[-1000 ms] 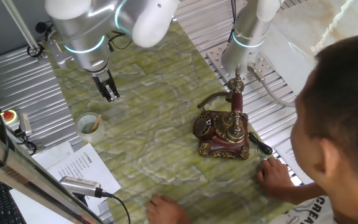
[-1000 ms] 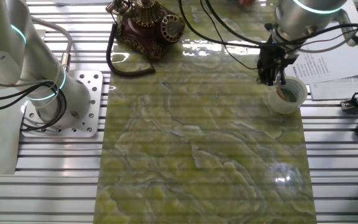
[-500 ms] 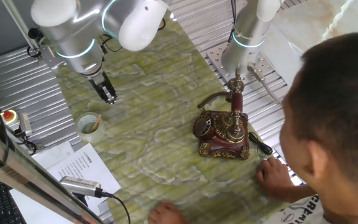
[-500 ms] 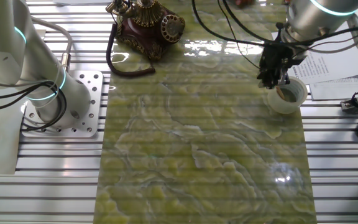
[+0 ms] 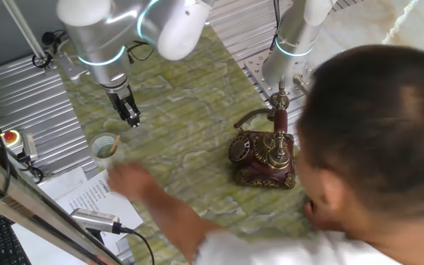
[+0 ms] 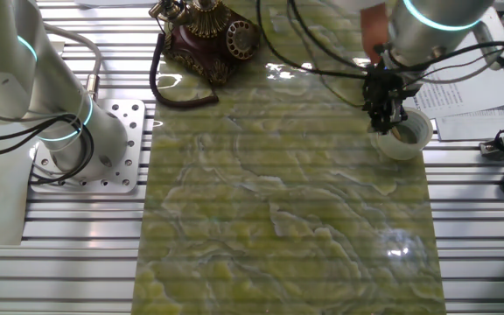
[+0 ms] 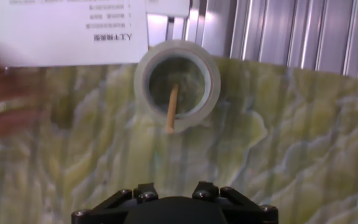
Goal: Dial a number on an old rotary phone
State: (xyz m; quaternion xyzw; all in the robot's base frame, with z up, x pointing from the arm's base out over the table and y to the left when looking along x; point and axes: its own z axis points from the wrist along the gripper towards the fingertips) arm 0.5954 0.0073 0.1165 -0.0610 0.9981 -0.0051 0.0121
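Note:
The old rotary phone (image 5: 262,156) stands on the green marbled mat, dark red-brown with brass trim, its handset on the cradle. In the other fixed view the phone (image 6: 210,33) is at the far edge, dial facing right. It is out of the hand view. My gripper (image 5: 130,116) hangs far to the phone's left, well above the mat, its fingers a little apart and empty. In the other fixed view the gripper (image 6: 381,118) is right beside the tape roll. The hand view shows only the gripper's black base, not the fingertips.
A clear tape roll (image 5: 107,146) with a thin wooden stick (image 7: 172,108) standing in it sits just ahead of the gripper. Printed paper (image 7: 67,28) lies beyond it. A person's blurred hand (image 5: 135,180) reaches near the roll; his head (image 5: 377,140) blocks the lower right.
The person has leaned in and stretched an arm across the mat towards the tape roll. My gripper has shifted slightly nearer the roll. The phone has not moved.

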